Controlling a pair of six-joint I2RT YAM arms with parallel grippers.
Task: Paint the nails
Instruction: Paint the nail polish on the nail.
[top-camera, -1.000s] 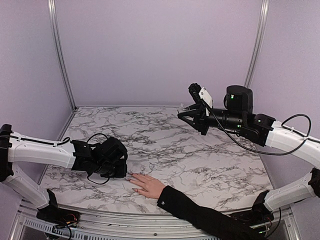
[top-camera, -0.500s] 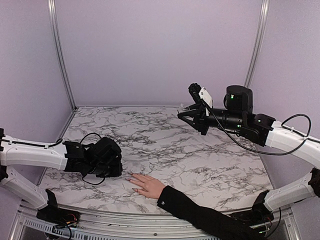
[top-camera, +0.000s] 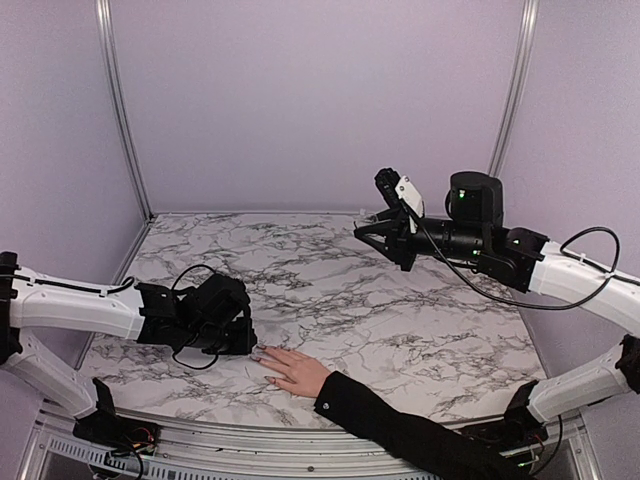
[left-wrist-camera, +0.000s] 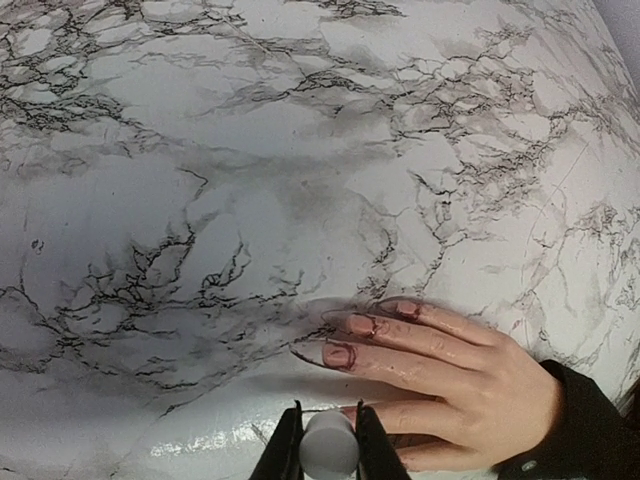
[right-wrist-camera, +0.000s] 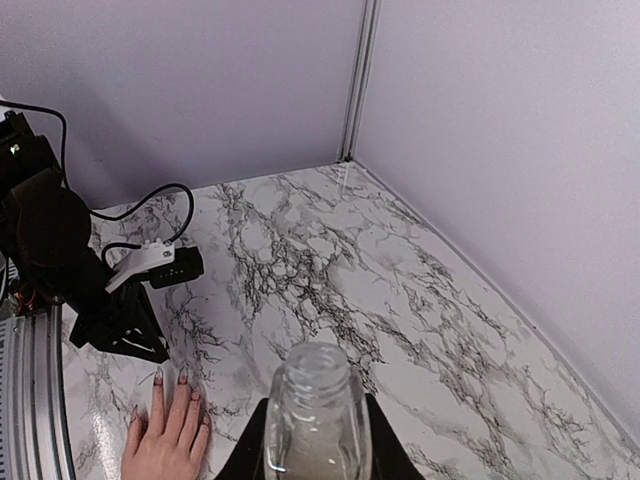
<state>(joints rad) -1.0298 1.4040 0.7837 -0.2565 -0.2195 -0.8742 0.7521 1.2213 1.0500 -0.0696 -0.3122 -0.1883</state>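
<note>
A pale hand in a black sleeve lies flat near the table's front, fingers pointing left. In the left wrist view three nails show, pinkish with dark red smears at their edges. A fourth fingertip is hidden behind the grey brush cap, on which my left gripper is shut. The brush itself is hidden. From above, the left gripper hangs right at the fingertips. My right gripper is raised at the back right, shut on a clear glass bottle with an open neck.
The marble table is walled in lilac on three sides, with metal posts in the back corners. The left arm's cable loops above its wrist. The black sleeve crosses the front edge between the arm bases.
The left gripper drew back to the left away from the hand, then came back right to the fingertips. The hand and the right arm have stayed still.
</note>
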